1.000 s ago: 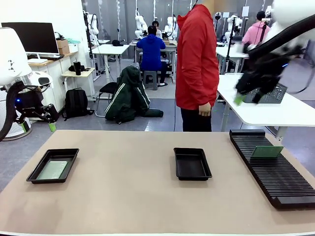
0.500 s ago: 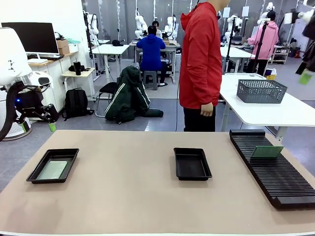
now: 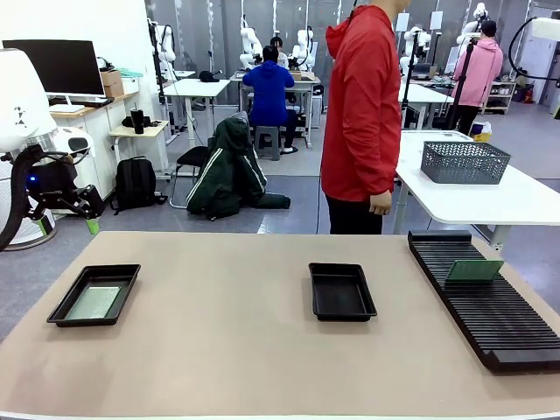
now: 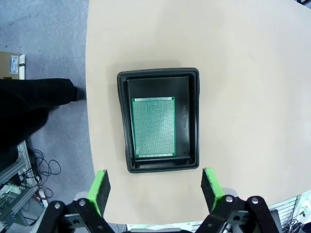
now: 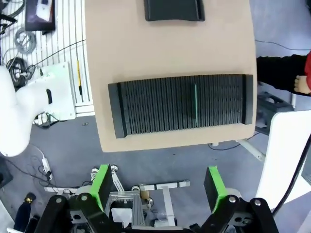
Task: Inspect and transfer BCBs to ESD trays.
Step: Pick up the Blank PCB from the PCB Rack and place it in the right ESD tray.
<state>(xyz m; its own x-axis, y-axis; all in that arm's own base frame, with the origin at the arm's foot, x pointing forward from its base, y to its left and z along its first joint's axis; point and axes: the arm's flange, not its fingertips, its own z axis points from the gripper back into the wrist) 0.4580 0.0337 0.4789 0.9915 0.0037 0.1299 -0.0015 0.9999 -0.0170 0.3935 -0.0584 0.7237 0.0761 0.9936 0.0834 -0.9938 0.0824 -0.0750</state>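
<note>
Surface [image 3: 227, 350]: tan top carrying two black trays and one long rack.
Left tray [image 3: 63, 306]: shallow, black, flat on the surface near its left edge; seen from straight above in the left wrist view.
Board one [image 3: 94, 303]: pale green, lying flat on the floor of the left tray, set toward one long wall, with a bare strip of floor along the other.
Middle tray [image 3: 341, 313]: same make, about mid-surface, well apart from the left tray; bare black floor.
Rack [image 3: 499, 319]: long, black, ribbed, along the right edge of the surface.
Board two [image 3: 474, 269]: green, standing on edge in a slot of the rack toward its far end, leaning slightly; a thin green line in the right wrist view.
Left tool [image 4: 155, 187]: jaws wide apart, nothing between the green pads; hangs high over the left tray, touching nothing.
Right tool [image 5: 157, 185]: jaws wide apart, nothing held; high up, looking down on the rack, pads over the floor beside the surface.
Person [image 3: 360, 105]: red jacket, standing at the far side, one hand [image 3: 380, 205] hanging at the hip.
</note>
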